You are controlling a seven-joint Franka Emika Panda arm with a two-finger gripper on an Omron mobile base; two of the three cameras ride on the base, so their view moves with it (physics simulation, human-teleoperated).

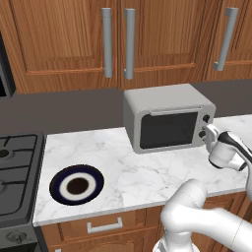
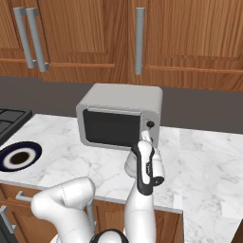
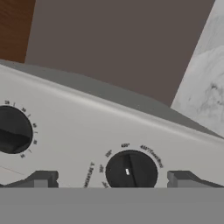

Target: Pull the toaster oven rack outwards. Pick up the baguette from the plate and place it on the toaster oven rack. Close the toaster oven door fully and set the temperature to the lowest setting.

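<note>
Hand view: jaws spread, fingertips [image 3: 41, 178] flanking the lower knob [image 3: 131, 170] without touching it; second knob [image 3: 13, 130] alongside. Left base view: plate [image 1: 59, 189] bare near the countertop [image 1: 138, 172] front edge, by the stove [image 1: 17, 167]. Farther back, gripper [image 1: 208, 134] at the toaster oven [image 1: 167, 118] knob panel; toaster oven door [image 1: 167, 130] closed. Cabinets [image 1: 118, 39] behind.

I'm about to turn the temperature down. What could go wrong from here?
1. The end effector is open, its fingers wide of the knob. Twisting before closing would likely slip or turn nothing.
2. A second knob sits close by on the toaster oven. A small drift could put you on the wrong dial.
3. The plate is empty, but the toaster oven door has dark glass, so the baguette's seating cannot be checked.
</note>
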